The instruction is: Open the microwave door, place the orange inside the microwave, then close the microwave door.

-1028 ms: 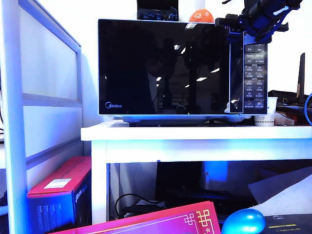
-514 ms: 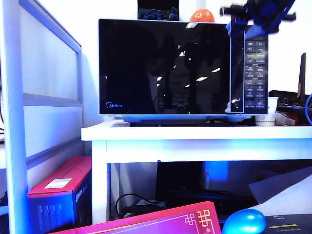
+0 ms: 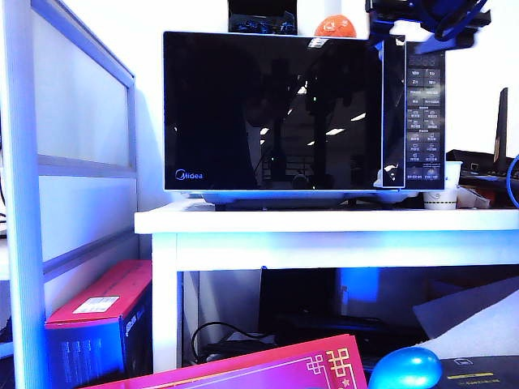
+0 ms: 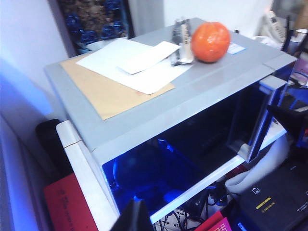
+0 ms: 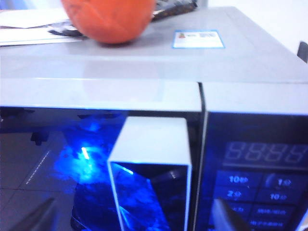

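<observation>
The microwave (image 3: 304, 113) sits on the white bench (image 3: 324, 223) with its door (image 3: 272, 109) shut; the orange (image 3: 335, 26) rests on the roof, near one o'clock from the door's middle. The right hand (image 5: 134, 216) hangs in front of the door handle (image 5: 149, 168), its fingers apart, one on each side, holding nothing. The left hand (image 4: 132, 219) waits up at the other side, holding nothing; I cannot tell if it is apart or together. The door looks stiff, shiny and slippery; best to hook the handle. The orange looks light, round and likely to roll; squeeze its middle gently.
</observation>
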`<state>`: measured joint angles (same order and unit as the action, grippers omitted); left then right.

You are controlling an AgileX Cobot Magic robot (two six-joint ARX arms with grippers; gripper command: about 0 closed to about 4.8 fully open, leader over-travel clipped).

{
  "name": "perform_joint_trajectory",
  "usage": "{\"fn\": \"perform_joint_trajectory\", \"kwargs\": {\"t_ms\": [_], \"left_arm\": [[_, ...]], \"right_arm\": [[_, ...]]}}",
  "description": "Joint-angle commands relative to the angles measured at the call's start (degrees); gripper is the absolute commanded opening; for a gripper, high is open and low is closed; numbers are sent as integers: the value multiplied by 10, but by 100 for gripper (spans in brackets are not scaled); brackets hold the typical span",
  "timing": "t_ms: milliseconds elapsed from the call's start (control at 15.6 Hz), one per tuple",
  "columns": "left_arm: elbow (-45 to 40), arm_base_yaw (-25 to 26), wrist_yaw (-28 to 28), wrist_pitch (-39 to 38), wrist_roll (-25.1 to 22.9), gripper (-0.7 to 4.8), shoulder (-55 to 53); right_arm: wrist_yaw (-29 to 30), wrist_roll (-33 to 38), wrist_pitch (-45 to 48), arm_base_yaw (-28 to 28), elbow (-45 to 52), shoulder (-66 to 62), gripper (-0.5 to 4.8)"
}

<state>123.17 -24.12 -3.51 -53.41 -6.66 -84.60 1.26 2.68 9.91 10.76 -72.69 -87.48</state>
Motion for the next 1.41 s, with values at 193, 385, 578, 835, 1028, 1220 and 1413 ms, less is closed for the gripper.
{"fn": "perform_joint_trajectory", "kwargs": {"t_ms": [193,385,578,835,1028,1220,1413], "left_arm": [[2,-1,-4,5,-2,-5,1],[2,-1,-4,5,-2,-5,1],[2,-1,-4,5,-2,-5,1],[2,-1,-4,2,-2,-5,1],[2,-1,-4,2,-2,-5,1],[2,-1,-4,2,-2,-5,1],[2,-1,-6,2,-2,-5,0]], "right_arm": [[-13,1,45,0,-4,-16,479],[-17,1,54,0,-4,-40,479],[-23,1,99,0,-4,-68,479],[-43,1,119,-1,-5,-91,479],[-44,1,144,-1,-5,-96,479],[-94,1,144,-1,-5,-98,238],[-91,1,142,-2,-5,-98,238]]}}
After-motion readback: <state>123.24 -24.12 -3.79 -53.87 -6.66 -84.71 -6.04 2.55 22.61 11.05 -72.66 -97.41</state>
